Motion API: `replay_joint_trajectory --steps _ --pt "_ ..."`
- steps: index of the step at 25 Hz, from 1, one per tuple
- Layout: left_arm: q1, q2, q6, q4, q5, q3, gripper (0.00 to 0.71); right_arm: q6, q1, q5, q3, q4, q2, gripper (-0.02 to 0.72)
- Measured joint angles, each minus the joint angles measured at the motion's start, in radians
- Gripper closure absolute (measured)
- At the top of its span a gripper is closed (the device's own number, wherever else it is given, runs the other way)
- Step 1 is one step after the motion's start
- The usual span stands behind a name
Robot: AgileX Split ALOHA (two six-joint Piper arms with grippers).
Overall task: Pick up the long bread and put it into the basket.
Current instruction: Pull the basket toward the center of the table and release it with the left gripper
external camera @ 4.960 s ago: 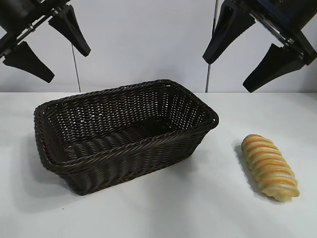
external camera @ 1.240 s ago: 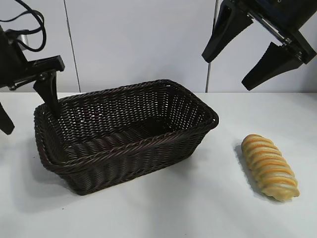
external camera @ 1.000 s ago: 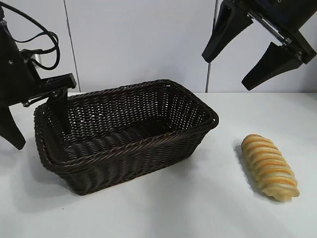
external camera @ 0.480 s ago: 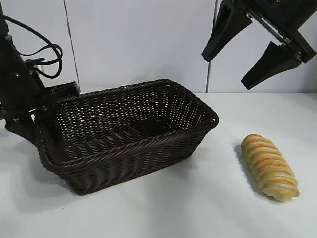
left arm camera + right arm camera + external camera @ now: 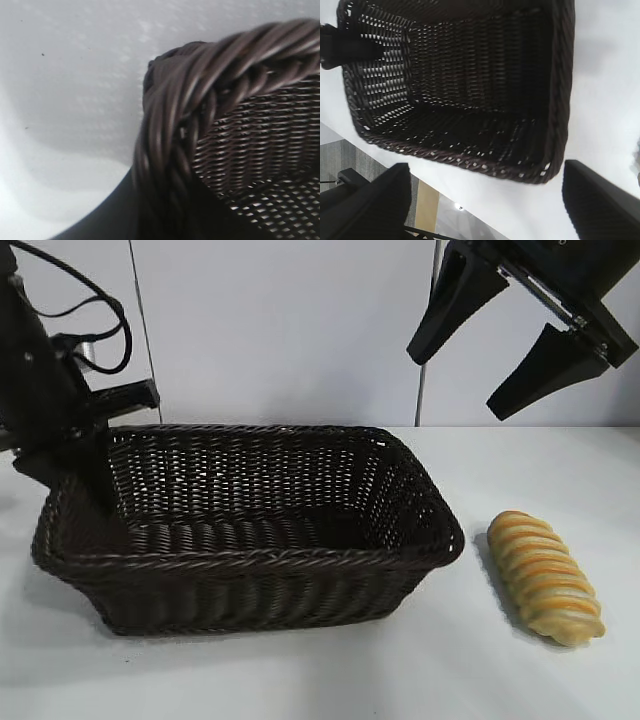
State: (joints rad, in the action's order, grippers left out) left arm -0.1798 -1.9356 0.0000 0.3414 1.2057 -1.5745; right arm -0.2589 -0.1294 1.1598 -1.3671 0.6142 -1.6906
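While the left gripper point(image 5: 85, 475) pinches the rim of the basket point(image 5: 300, 560) at its far left corner, it should keep that hold firm and level. The right gripper point(image 5: 520, 340) hangs with fingers spread wide; the long bread point(image 5: 545, 577) lies on the table well below them, just beside the basket's right end.

the braided rim corner of the dark brown woven wicker basket point(image 5: 200, 100) fills the frame close up, its open-weave inner wall beside it, a white tabletop point(image 5: 65, 75) behind and a dark finger point(image 5: 107, 220) against its outer side.
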Motion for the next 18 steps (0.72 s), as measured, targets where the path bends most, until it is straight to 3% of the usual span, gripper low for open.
replay_joint_trajectory --steps 8,18 --pt "0.092 -0.027 0.033 0.049 0.002 -0.021 0.614 0.000 0.000 0.000 0.000 0.000 0.000 0.135" --pt "0.097 -0.168 0.105 0.105 -0.009 -0.021 0.614 0.000 0.000 -0.001 0.000 0.000 0.000 0.135"
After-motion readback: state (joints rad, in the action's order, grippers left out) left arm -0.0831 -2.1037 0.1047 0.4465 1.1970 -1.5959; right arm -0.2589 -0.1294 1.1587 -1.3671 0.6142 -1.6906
